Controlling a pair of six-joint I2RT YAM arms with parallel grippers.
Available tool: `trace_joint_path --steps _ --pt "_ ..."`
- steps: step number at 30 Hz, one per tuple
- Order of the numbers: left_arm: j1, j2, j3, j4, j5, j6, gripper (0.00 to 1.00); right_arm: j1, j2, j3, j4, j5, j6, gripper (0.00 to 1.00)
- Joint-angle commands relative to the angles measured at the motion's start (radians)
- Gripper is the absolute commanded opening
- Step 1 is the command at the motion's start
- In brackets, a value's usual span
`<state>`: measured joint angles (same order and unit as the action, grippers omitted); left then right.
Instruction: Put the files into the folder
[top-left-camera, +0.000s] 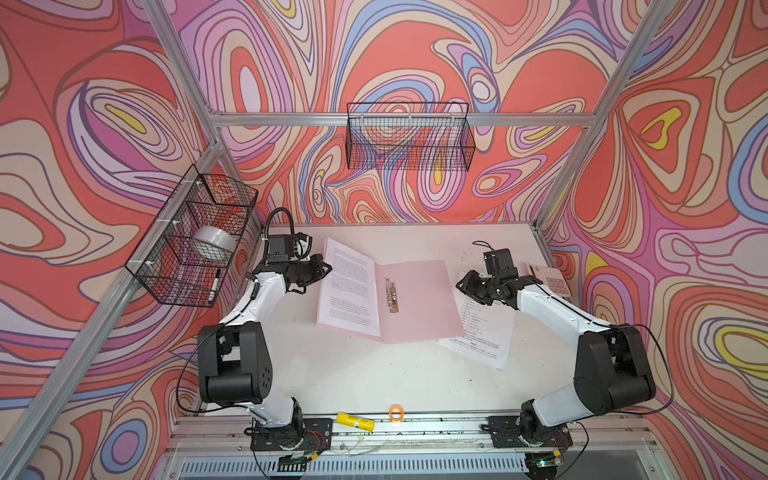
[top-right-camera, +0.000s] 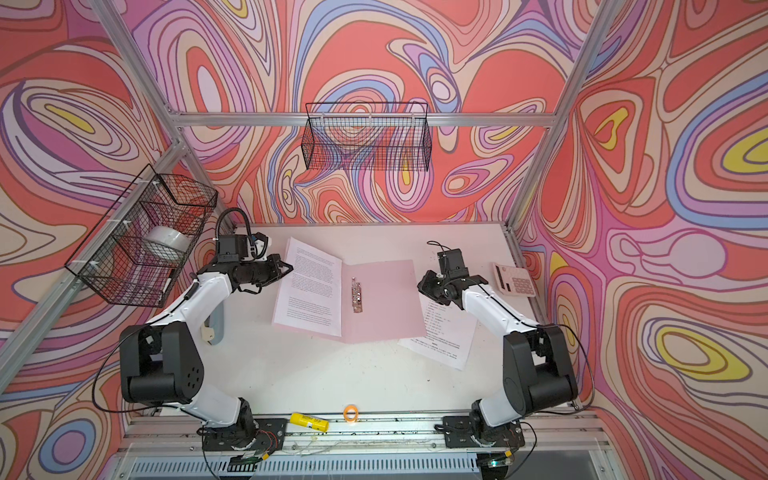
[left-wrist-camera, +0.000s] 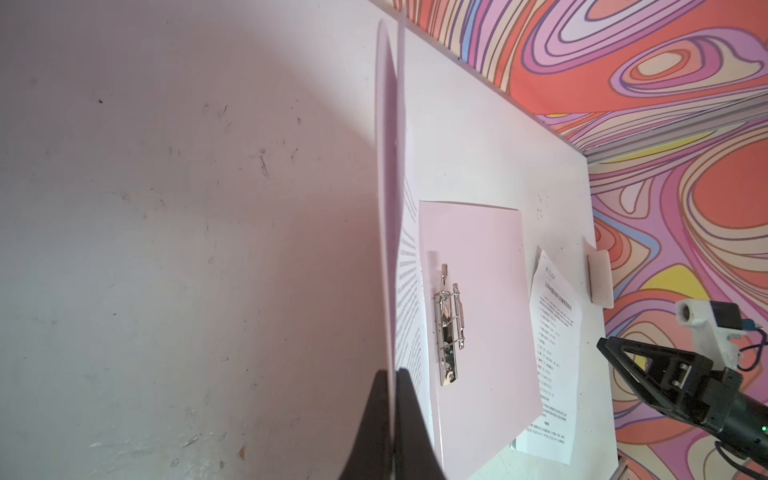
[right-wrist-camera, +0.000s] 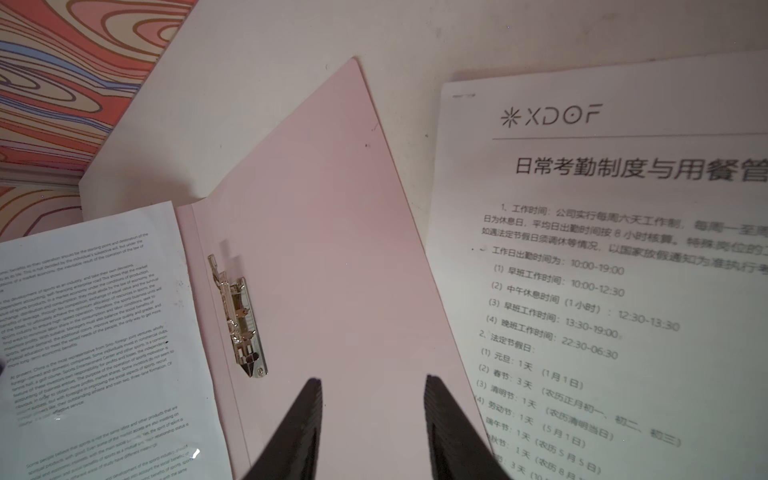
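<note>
**One folder, two sheets, two tools**

One pink folder (top-left-camera: 419, 299) lies open on the counter (top-left-camera: 374, 374), with one silver clip (top-left-camera: 391, 296) at its spine. Two files show. A text sheet (top-left-camera: 349, 286) rests against the raised left cover. A logo sheet (top-left-camera: 486, 332) lies flat, its corner under the folder's right edge. The left tool (top-left-camera: 326, 268) pinches the raised cover's outer edge. The right tool (top-left-camera: 461, 284), jaws partly apart and empty, hangs over the folder's right edge, beside the logo sheet.

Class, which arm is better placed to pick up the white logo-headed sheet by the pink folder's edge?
Probably right. The right gripper is open beside the white logo-headed paper sheet; the left gripper is shut on the raised cover of the pale pink plastic folder.
</note>
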<state>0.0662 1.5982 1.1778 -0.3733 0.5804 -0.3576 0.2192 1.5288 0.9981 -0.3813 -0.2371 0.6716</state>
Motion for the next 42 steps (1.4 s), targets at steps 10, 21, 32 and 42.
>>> trace_joint_path --steps 10,21,32,42 --pt "0.001 0.001 0.39 -0.487 -0.336 0.111 0.85 0.005 0.104 0.0 0.055 -0.105 -0.035 0.4" --pt "-0.345 0.103 0.599 -0.296 -0.308 -0.004 0.84 0.005 0.085 0.034 -0.007 -0.069 -0.044 0.39" --pt "-0.576 0.751 1.169 -0.217 -0.09 -0.061 0.79 -0.027 -0.157 -0.064 -0.062 0.05 0.051 0.37" --pt "-0.653 0.923 1.178 0.014 0.045 -0.196 0.78 -0.101 -0.226 -0.037 -0.138 -0.018 0.062 0.37"
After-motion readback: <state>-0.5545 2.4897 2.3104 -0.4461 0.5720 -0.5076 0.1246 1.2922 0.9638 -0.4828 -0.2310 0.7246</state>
